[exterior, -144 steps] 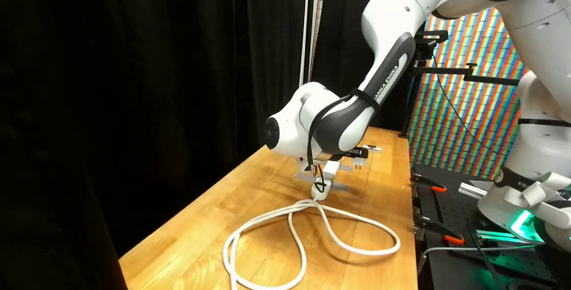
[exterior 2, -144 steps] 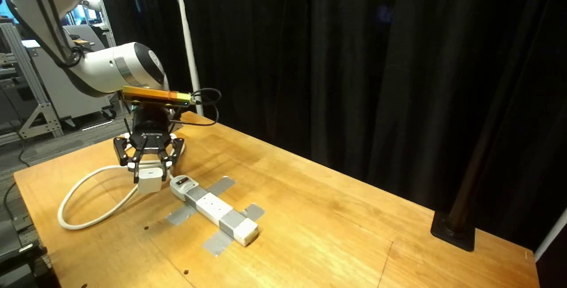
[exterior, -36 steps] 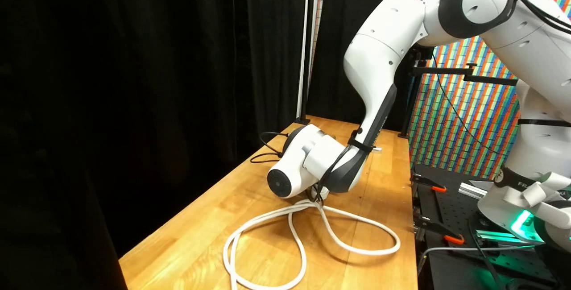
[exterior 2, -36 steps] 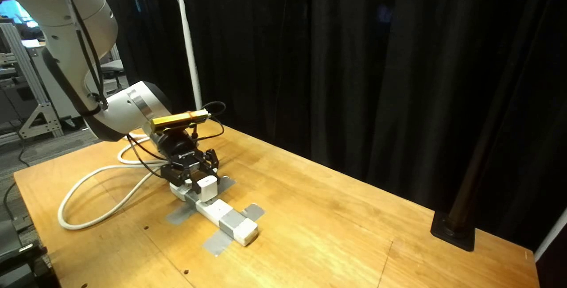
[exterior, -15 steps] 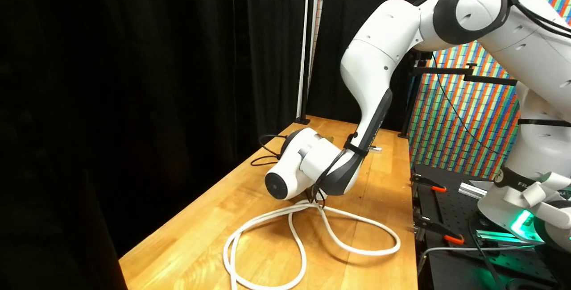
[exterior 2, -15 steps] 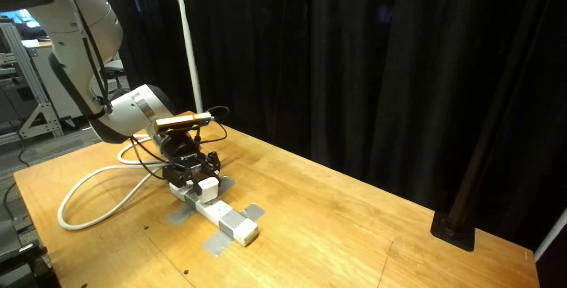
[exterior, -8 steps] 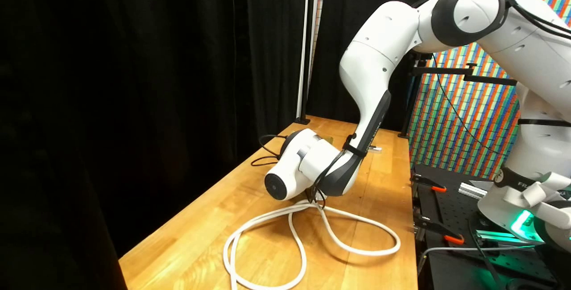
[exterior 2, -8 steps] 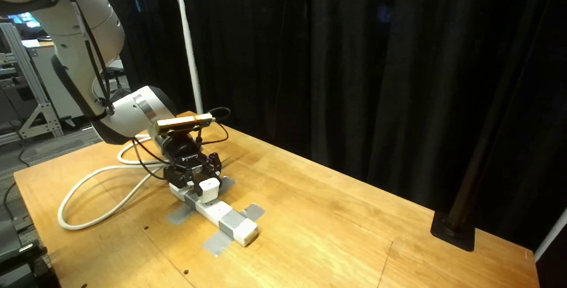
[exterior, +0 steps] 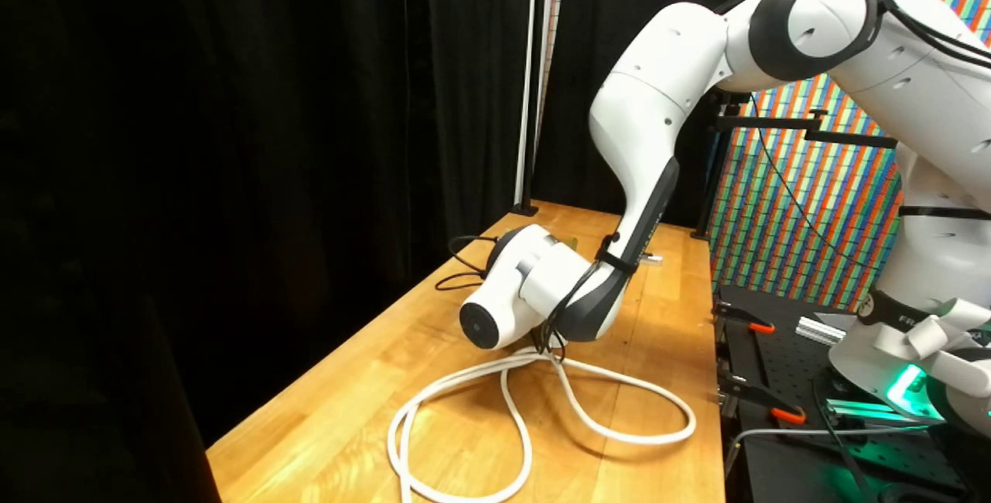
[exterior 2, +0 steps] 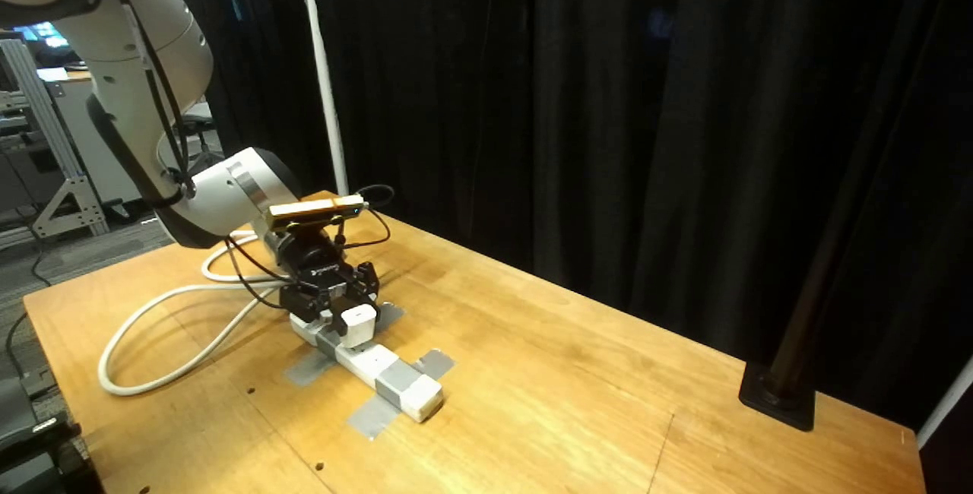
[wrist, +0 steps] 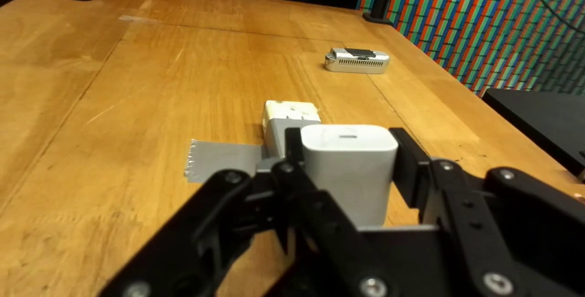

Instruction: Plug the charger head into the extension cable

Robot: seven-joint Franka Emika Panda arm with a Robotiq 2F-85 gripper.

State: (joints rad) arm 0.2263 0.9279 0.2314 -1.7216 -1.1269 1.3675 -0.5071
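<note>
On the table [exterior 2: 578, 380] — one extension cable [exterior: 528, 449], looped, socket end [exterior 2: 370, 361] taped down; over it, one charger [wrist: 349, 182] — held by the gripper [wrist: 349, 151], jaws parted to its width.

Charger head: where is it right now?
Just right of centre in the wrist view, the charger head is gripped between the jaws. In an exterior view it's left of centre, over the extension cable's socket block; contact unclear.
</note>
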